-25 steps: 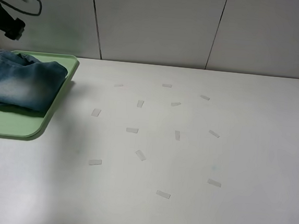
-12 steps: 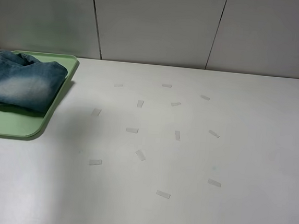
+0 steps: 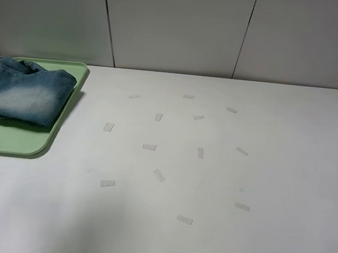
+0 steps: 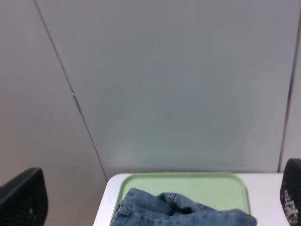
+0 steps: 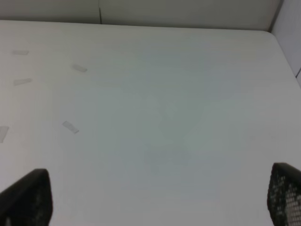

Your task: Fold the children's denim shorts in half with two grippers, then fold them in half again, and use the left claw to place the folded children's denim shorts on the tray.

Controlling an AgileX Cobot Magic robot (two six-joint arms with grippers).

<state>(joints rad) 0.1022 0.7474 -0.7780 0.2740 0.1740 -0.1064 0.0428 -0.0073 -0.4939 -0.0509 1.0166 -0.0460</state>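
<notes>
Shorts (image 4: pixel 188 213): folded, laid on tray (image 4: pixel 221 188), well away from left claw (image 4: pixel 155 207).
Claws: both spread wide, nothing held.
Retreat: left claw lifted clear, fold undisturbed.

White table (image 3: pixel 223 184) stood bare-topped but for the tray of shorts at its left end and small pale tape strips (image 3: pixel 159 175) scattered across its middle, grey panelled wall (image 3: pixel 178 26) with dark seams stood behind
</notes>
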